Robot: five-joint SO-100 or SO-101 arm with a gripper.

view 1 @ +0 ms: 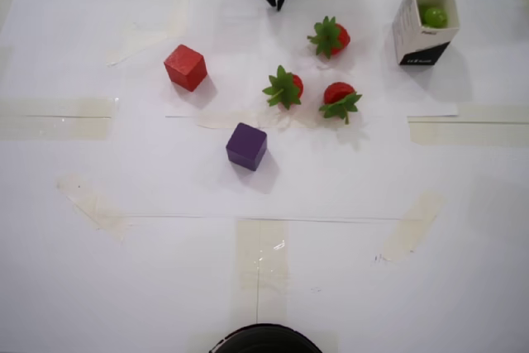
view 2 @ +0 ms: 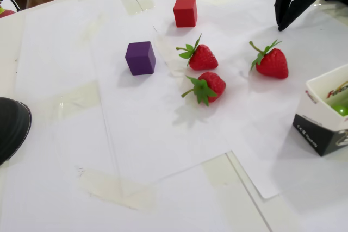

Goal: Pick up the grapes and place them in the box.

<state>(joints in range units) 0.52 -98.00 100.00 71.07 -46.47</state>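
One glossy green grape (view 1: 434, 16) lies inside the open-topped white box (view 1: 416, 37) with a black base band, at the right rear of the overhead view. In the fixed view the box (view 2: 318, 113) is cut by the right edge and the grape (view 2: 341, 110) shows as a green spot inside it. No grapes lie loose on the table. My black gripper (view 1: 276, 4) hangs at the top centre, its fingertips drawn together and holding nothing, left of the box and above the table. It also shows at the top right of the fixed view (view 2: 281, 26).
Three red strawberries with green tops (view 1: 331, 37) (view 1: 285, 87) (view 1: 339, 98) lie between the gripper and the table's middle. A red cube (view 1: 185, 67) and a purple cube (view 1: 246, 145) stand to the left. A black round object (view 1: 264, 341) sits at the front edge.
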